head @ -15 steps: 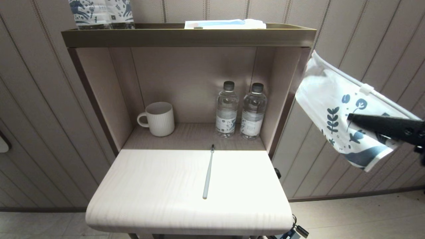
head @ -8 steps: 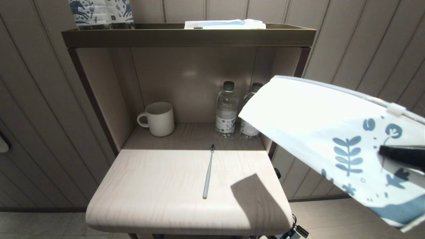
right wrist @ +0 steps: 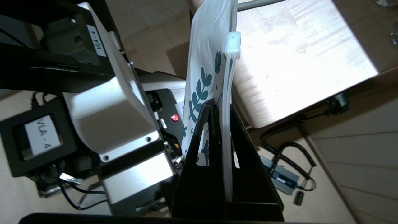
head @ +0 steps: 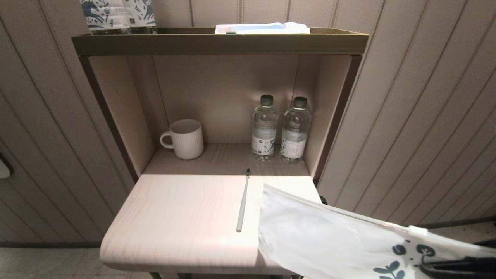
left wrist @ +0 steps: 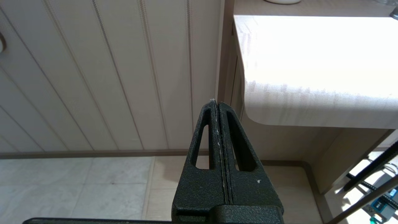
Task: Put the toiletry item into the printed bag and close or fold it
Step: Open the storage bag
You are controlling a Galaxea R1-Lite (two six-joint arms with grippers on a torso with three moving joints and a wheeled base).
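The toothbrush [head: 243, 201] lies on the pale fold-out table [head: 174, 217], bristle head toward the shelf. The printed bag [head: 329, 240], white with blue leaf print and a white zip slider [head: 417, 231], hangs over the table's front right corner, just right of the toothbrush. My right gripper [head: 422, 268] at the lower right is shut on the bag's zip edge. In the right wrist view the bag [right wrist: 205, 71] stands edge-on between the black fingers [right wrist: 199, 130], slider [right wrist: 233, 43] beyond them. My left gripper [left wrist: 215, 104] is shut and empty, low beside the table's left edge [left wrist: 248, 93].
A white ribbed mug [head: 185, 138] and two water bottles [head: 264, 128] [head: 295, 130] stand in the shelf recess behind the table. Printed packs [head: 116, 15] and a flat white packet [head: 263, 28] sit on the top shelf. Panelled walls flank the unit.
My right gripper has swung the bag down from high on the right, across the bottles, to low over the table's front right corner. The toothbrush has not moved.
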